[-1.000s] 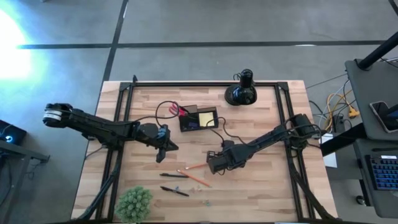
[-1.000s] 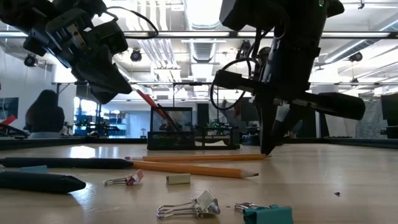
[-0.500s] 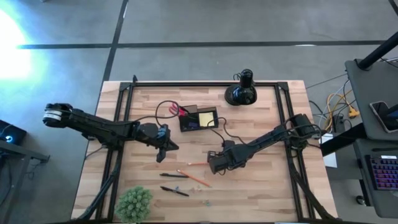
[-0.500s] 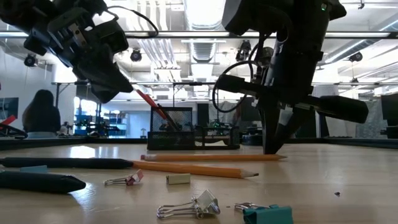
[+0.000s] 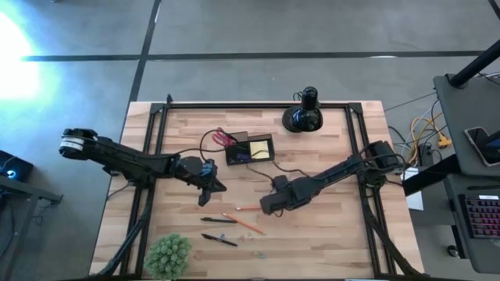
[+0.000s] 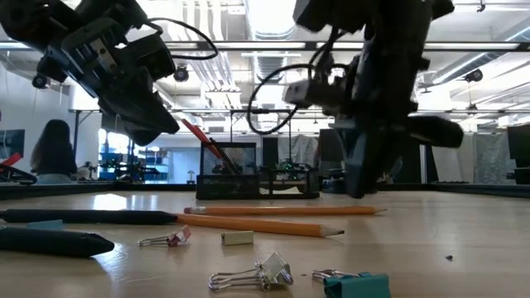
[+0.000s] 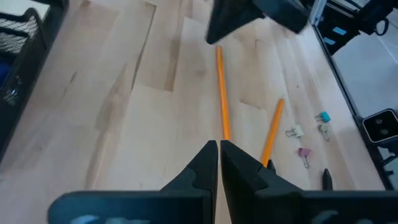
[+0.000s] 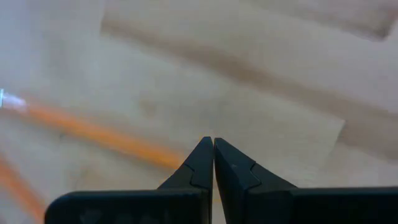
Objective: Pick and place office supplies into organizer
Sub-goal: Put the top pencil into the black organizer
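Observation:
The dark organizer [image 5: 250,148] stands mid-table. A yellow sticky pad [image 5: 260,146] sits in it, and red scissor handles [image 5: 223,139] stick out at its left. Two orange pencils [image 5: 246,208] [image 5: 244,223] and two black pens [image 5: 219,220] [image 5: 220,240] lie flat on the wood. My right gripper [image 5: 264,206] is shut. Its tip stands over the right end of the farther pencil [image 8: 93,134]. My left gripper [image 5: 209,187] is shut and empty. It hangs above bare wood left of the pencils [image 7: 221,93]. My right gripper points down at the right end [image 8: 168,158] of the farther orange pencil with its fingers shut together. The fingers themselves cover that end. I cannot tell whether they touch it. The pencil lies flat on the table.
Small binder clips [image 6: 252,275] and a teal piece [image 6: 356,285] lie near the table's near edge. A green fuzzy ball [image 5: 169,254] sits at the near left corner. A black knobbed object [image 5: 305,115] stands at the far edge. Bare wood spreads right of my right arm.
The farther pencil has slid a little toward the table's right under my right gripper's shut tip. That gripper has then risen slightly, and its wrist has swung toward the far edge. My left gripper has sunk slightly, still shut.

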Available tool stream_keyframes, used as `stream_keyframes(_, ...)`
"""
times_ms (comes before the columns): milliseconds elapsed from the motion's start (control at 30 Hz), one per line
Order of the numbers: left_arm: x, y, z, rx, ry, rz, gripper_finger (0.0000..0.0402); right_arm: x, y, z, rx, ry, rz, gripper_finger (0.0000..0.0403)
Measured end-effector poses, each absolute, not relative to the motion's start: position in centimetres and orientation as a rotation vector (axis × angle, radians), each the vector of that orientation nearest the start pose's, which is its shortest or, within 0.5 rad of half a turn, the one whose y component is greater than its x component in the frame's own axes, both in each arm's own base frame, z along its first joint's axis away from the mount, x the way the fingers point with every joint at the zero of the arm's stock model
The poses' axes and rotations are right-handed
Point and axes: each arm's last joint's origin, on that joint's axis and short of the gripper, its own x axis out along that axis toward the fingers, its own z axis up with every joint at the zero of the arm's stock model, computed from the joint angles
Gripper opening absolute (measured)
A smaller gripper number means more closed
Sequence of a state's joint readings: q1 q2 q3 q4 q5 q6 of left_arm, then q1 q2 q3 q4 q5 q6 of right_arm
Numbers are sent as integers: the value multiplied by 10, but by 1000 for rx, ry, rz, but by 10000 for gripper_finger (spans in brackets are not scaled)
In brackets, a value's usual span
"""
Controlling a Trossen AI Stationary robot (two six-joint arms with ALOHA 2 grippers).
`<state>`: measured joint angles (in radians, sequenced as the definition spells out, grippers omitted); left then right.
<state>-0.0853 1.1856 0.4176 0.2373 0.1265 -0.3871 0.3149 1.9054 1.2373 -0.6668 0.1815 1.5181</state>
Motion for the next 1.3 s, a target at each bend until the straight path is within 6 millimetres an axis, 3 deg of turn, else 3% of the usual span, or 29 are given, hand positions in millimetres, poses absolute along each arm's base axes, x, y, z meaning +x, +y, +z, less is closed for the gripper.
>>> stream_keyframes(100, 224, -23, 173, -391, 568, -100, 4, 341, 109, 162, 1036, 1108, -806, 8)
stream_keyframes(333, 227, -23, 172, -414, 560, -97, 4, 337, 113, 163, 1205, 1094, -909, 8)
stream_keyframes(1300, 225, -23, 172, -413, 559, -97, 4, 331, 101, 140, 1253, 1054, -963, 8)
